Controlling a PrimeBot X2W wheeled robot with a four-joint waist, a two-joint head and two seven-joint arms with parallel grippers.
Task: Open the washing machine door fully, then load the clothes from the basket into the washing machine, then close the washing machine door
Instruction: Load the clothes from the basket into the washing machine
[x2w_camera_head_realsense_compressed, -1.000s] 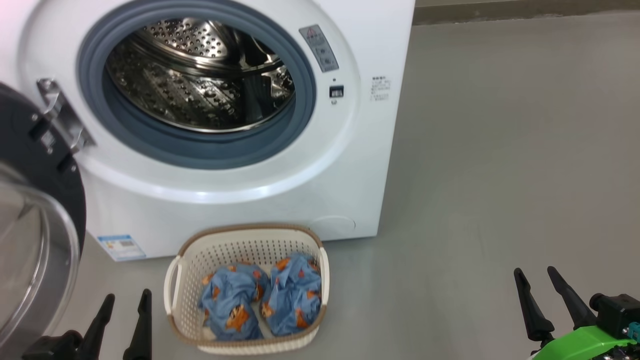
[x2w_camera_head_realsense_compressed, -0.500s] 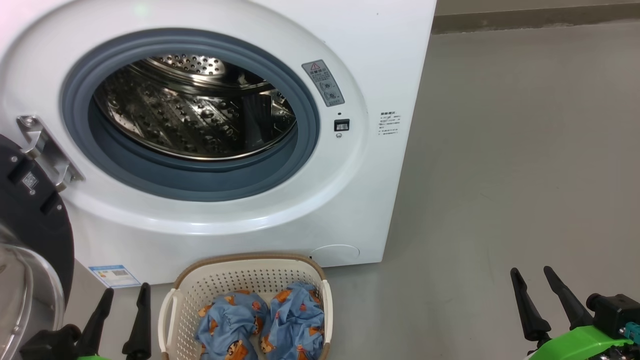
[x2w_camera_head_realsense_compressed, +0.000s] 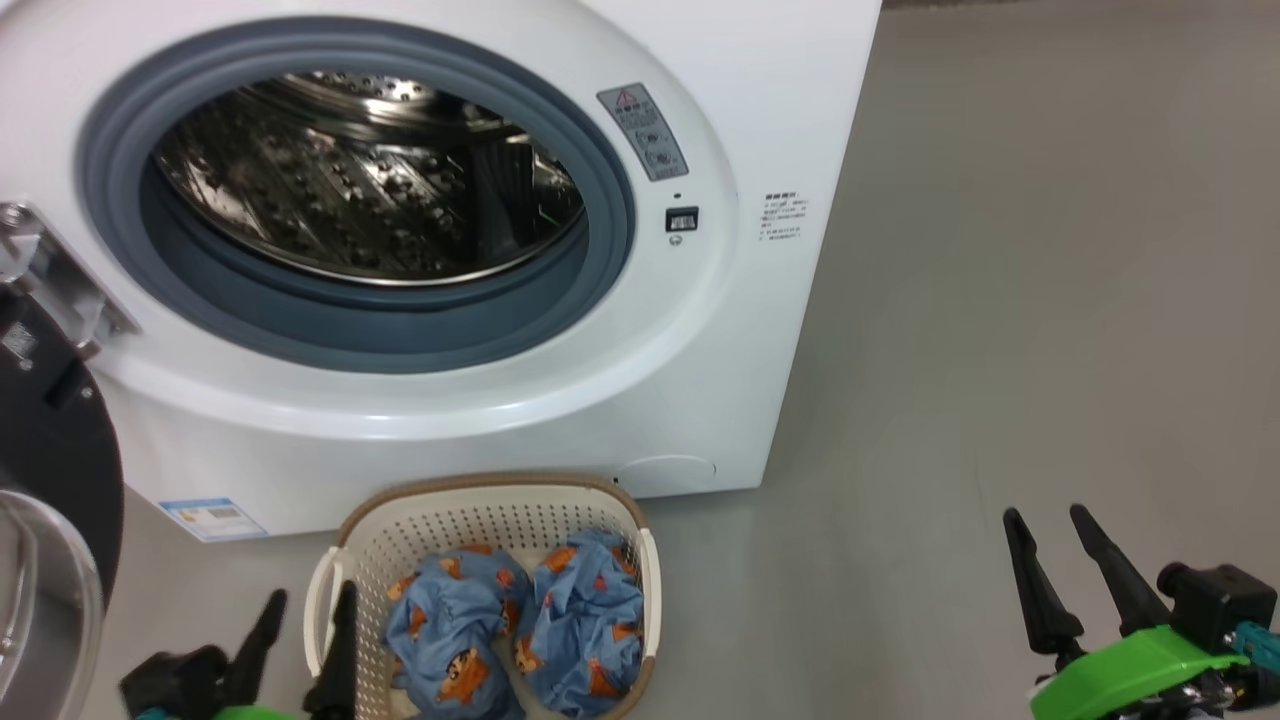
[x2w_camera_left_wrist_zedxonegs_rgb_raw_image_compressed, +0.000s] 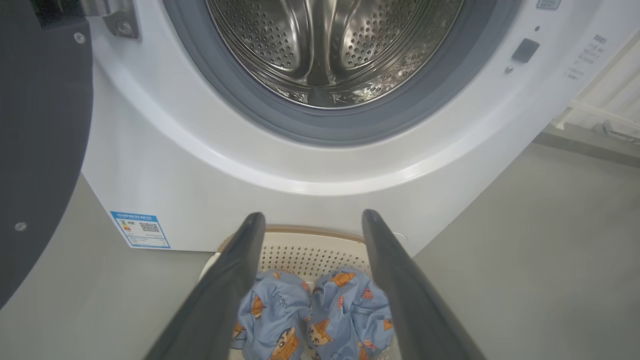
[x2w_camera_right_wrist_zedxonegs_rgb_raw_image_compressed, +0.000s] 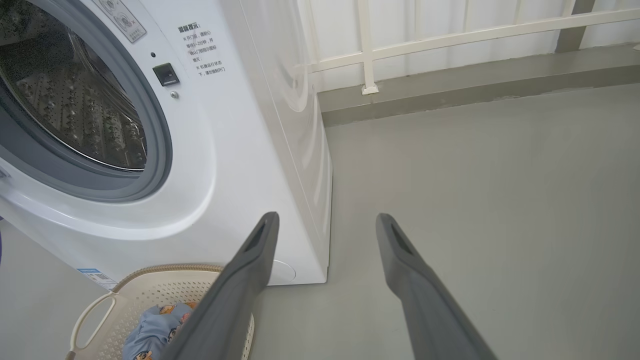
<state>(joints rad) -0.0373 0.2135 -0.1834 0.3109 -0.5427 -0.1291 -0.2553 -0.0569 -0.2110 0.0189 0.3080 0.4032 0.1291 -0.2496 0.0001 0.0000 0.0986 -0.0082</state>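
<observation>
A white washing machine (x2w_camera_head_realsense_compressed: 700, 400) stands on a grey floor (x2w_camera_head_realsense_compressed: 1000, 300), its steel drum (x2w_camera_head_realsense_compressed: 350, 190) exposed. The washing machine door (x2w_camera_head_realsense_compressed: 50, 450) hangs swung open at the left edge. Just in front of the machine sits the basket (x2w_camera_head_realsense_compressed: 480, 500), holding the clothes (x2w_camera_head_realsense_compressed: 520, 620), two blue bundles side by side. The left gripper (x2w_camera_head_realsense_compressed: 311, 594) hovers at the basket's near left edge, fingers spread wide, gripping nothing. The right gripper (x2w_camera_head_realsense_compressed: 1046, 514) hangs well to the right over the floor, equally wide apart and holding nothing.

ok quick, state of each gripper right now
Left gripper: open, holding nothing, by the basket.
Right gripper: open, holding nothing, out over the floor.
</observation>
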